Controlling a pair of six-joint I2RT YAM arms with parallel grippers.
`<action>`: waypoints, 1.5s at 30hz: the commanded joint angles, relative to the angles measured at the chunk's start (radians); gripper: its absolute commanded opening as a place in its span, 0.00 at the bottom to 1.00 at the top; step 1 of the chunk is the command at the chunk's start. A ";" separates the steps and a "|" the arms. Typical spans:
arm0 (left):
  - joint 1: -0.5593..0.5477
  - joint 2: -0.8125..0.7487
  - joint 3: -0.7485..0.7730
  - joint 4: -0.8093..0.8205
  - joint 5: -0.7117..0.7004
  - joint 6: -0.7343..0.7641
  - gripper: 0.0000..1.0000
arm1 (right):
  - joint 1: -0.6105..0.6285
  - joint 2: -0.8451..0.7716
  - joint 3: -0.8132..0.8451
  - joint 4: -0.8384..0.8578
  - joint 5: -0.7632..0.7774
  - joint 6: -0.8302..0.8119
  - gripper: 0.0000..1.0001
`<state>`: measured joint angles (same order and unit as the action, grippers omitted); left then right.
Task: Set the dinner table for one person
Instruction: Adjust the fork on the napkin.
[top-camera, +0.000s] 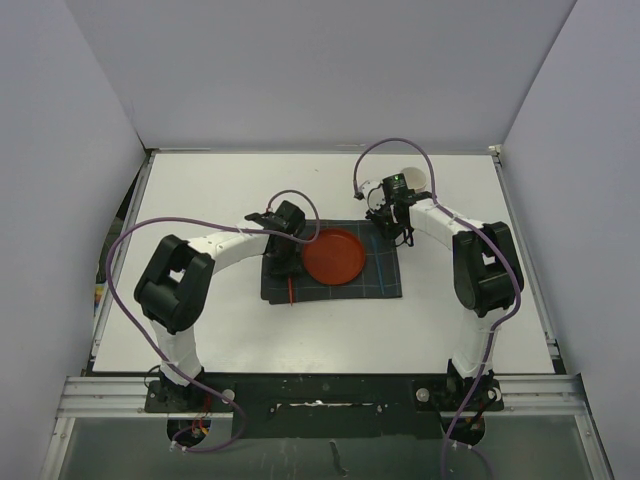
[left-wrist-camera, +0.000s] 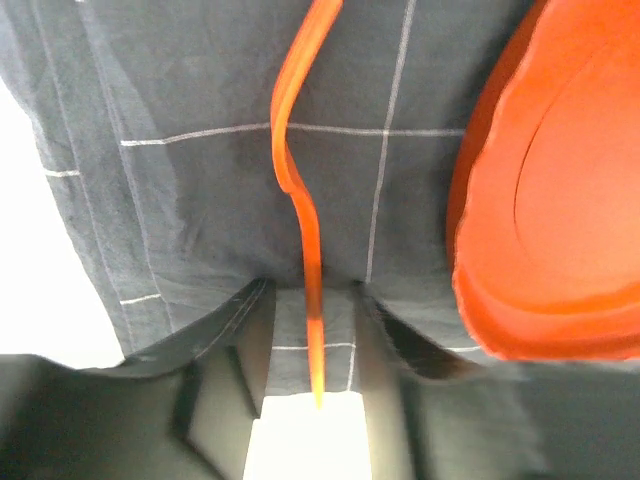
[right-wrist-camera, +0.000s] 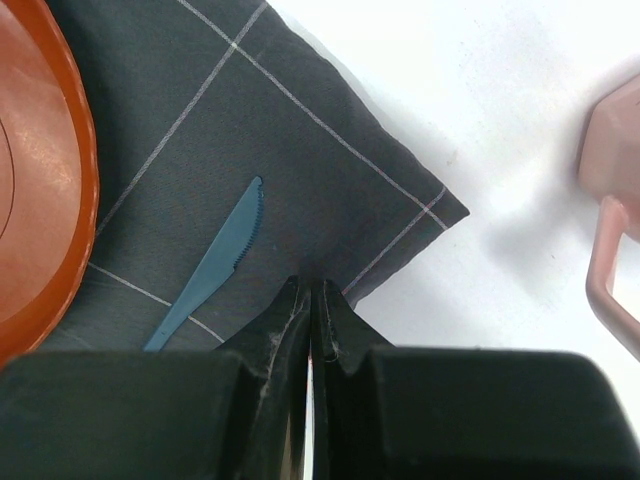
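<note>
The white dinner table (top-camera: 200, 200) holds a dark grid-lined mat (top-camera: 380, 285) with an orange plate (top-camera: 335, 256) on it. My left gripper (top-camera: 282, 262) is open over the mat's left part. In the left wrist view its fingers (left-wrist-camera: 250, 335) straddle the handle end of an orange utensil (left-wrist-camera: 296, 170) that lies flat on the mat (left-wrist-camera: 180, 90), left of the plate (left-wrist-camera: 560, 200). My right gripper (top-camera: 388, 222) is shut at the mat's far right corner (right-wrist-camera: 400, 190), tips (right-wrist-camera: 310, 288) down at the cloth. A blue knife (right-wrist-camera: 215, 262) lies on the mat just ahead of it.
A pale pink cup (top-camera: 412, 178) stands on the table behind the right gripper, and its handle shows at the right edge of the right wrist view (right-wrist-camera: 605, 240). Grey walls enclose the table on three sides. Metal rails run along the table's edges.
</note>
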<state>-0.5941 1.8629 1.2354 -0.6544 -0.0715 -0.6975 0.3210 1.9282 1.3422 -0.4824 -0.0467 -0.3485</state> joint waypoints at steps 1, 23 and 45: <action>0.005 -0.001 0.041 0.038 -0.023 0.006 0.50 | -0.006 0.006 0.023 0.006 -0.022 -0.004 0.00; 0.039 -0.293 -0.013 -0.108 -0.154 0.041 0.98 | 0.051 -0.018 0.072 -0.029 -0.045 0.009 0.00; 0.103 -0.099 0.035 0.074 -0.102 0.112 0.97 | 0.053 -0.025 0.041 0.005 -0.011 -0.018 0.00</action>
<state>-0.4938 1.7424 1.1931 -0.6376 -0.1787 -0.6113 0.3847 1.9278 1.3743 -0.5163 -0.0669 -0.3576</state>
